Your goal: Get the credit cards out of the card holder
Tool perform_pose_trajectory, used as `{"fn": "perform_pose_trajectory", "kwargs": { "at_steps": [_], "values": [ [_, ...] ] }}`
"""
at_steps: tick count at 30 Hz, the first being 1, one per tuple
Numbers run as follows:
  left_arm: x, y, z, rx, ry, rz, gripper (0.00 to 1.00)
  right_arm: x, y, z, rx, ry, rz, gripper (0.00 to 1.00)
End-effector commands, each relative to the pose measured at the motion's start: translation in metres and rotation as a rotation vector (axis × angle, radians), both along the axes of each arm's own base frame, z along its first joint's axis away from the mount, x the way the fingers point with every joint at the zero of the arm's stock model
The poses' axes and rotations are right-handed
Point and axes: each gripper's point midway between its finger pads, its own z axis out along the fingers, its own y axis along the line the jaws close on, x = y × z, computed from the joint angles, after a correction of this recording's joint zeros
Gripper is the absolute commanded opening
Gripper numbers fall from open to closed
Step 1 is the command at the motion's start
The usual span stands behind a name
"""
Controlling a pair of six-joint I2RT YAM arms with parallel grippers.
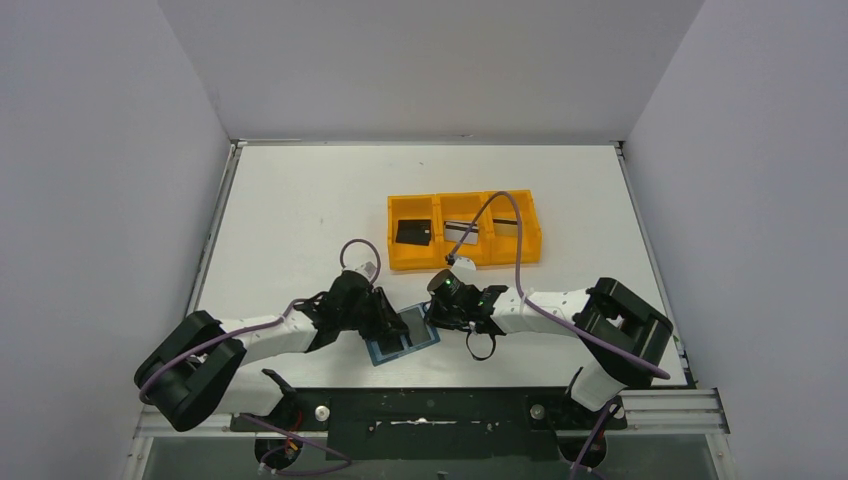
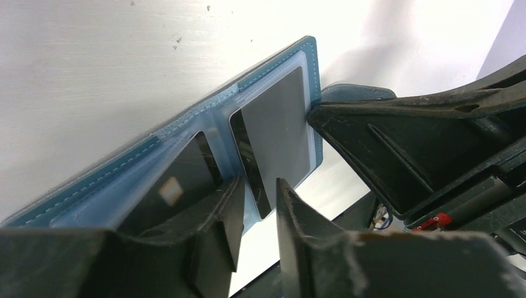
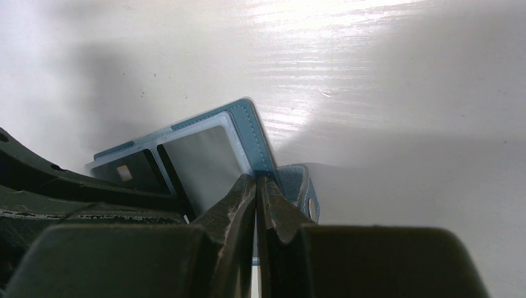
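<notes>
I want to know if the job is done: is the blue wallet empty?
No, the wallet has a black card in one pocket and a silver-grey card in the other.

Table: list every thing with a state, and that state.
card holder, open, inner faces up.
grey card, in its pocket.
black card, in its pocket.
left gripper, slightly open at the grey card.
right gripper, shut, tips at the card holder's edge.
orange tray, cards inside.
</notes>
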Motion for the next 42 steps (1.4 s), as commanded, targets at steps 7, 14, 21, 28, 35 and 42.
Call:
{"fn": "perform_pose_trajectory", "kwargs": {
  "at_steps": [7,14,21,28,35,42],
  "values": [
    [0.009,0.012,0.002,0.104,-0.032,0.045,0.35,-0.022,-0.020,-0.034,-0.101,0.101,0.014,0.00],
    [0.004,0.016,-0.020,0.206,0.024,0.023,0.35,-0.022,-0.020,-0.032,-0.096,0.100,0.013,0.00],
    [0.002,0.020,-0.027,0.216,0.019,0.053,0.31,-0.022,-0.019,-0.034,-0.095,0.105,0.012,0.00],
    [0.004,0.014,-0.029,0.166,-0.003,0.077,0.20,-0.023,-0.019,-0.035,-0.093,0.108,0.012,0.00],
    [0.016,0.006,-0.014,0.157,-0.067,0.056,0.05,-0.025,-0.025,-0.033,-0.095,0.109,-0.014,0.00],
    [0.027,-0.021,0.008,0.136,-0.142,-0.114,0.00,-0.025,-0.032,-0.020,-0.069,0.083,-0.049,0.00]
  ]
}}
